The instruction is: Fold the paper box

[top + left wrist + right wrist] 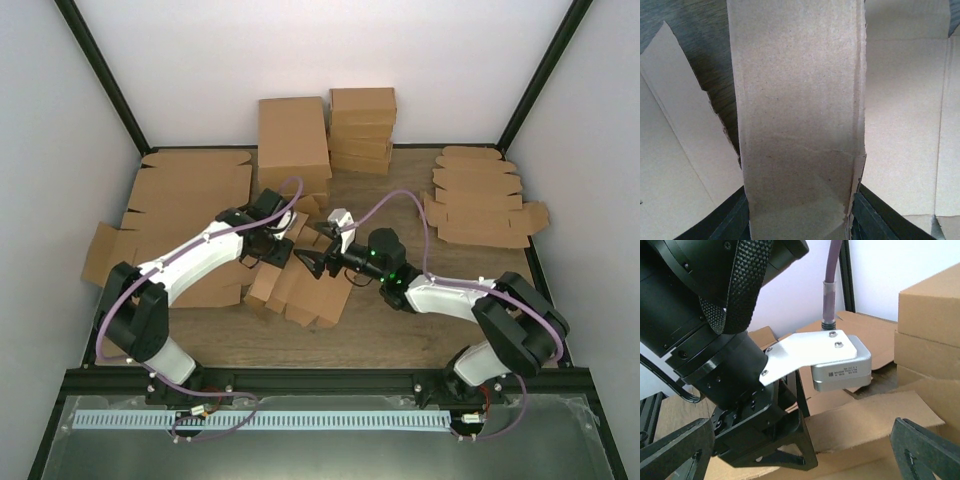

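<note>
Brown cardboard, creased and splayed, lay at the centre of the top view: the paper box [312, 292] rested on the wooden table [400, 340], its panels fanned out toward the lower middle of the frame; no closed carton shape showed anywhere on it.

The left gripper [272, 250] was down on the box's upper-left part. In the left wrist view a long cardboard panel ran from bottom to top of the frame, filling the gap between the dark fingers [730, 225] at the lower corners. The fingers flanked the panel at both edges, but I could not tell whether they were pressing on it or merely standing beside it.

The right gripper [312, 262] hovered just beside the left one, over the box's upper edge. Its fingers [925, 450] stood wide apart at the lower corners of the right wrist view, released, with nothing between them.

By my reading the fold was at an early stage. One panel may have been raised, while the side walls, the end flaps and the closing of the lid all seemed left to do.

Finished cartons [362, 130] were stacked at the upper middle of the top view; flat blanks [480, 200] lay at the upper right, and a large flat sheet [190, 195] at the left.
</note>
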Motion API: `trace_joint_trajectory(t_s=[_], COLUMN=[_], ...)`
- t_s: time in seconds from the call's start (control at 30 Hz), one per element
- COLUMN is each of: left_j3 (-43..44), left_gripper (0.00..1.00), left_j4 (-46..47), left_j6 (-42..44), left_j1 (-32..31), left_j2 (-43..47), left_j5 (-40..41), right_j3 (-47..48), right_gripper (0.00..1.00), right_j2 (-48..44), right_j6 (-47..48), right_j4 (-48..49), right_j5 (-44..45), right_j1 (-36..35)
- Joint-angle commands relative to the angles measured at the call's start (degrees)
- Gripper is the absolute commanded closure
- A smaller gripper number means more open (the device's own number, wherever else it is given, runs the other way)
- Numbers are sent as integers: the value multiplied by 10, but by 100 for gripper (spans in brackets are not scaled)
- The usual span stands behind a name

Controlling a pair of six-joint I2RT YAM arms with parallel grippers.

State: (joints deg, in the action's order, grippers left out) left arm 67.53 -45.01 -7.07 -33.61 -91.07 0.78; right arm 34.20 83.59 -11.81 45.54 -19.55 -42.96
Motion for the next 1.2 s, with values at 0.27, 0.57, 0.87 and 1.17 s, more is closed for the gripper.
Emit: trace_joint_trajectory(t_s=[0.27,0.57,0.87,1.17], left_j3=[-1,0,2,2], left_gripper=[52,52,52,53], left_j4=[8,20,34,29], left_j6=[3,5,9,12], left_j1=[7,18,25,25], left_j2=[17,16,11,19], left_j5=[-11,-11,-16,-18], right_j3=[92,128,157,139], right_gripper=[0,0,0,0], right_j2=[58,69,43,52], right_j6=[57,80,127,134], right_j4=[-23,-65,-127,-113], right_j5=[-10,-9,24,-36], right_j1=[-13,-12,-13,-12])
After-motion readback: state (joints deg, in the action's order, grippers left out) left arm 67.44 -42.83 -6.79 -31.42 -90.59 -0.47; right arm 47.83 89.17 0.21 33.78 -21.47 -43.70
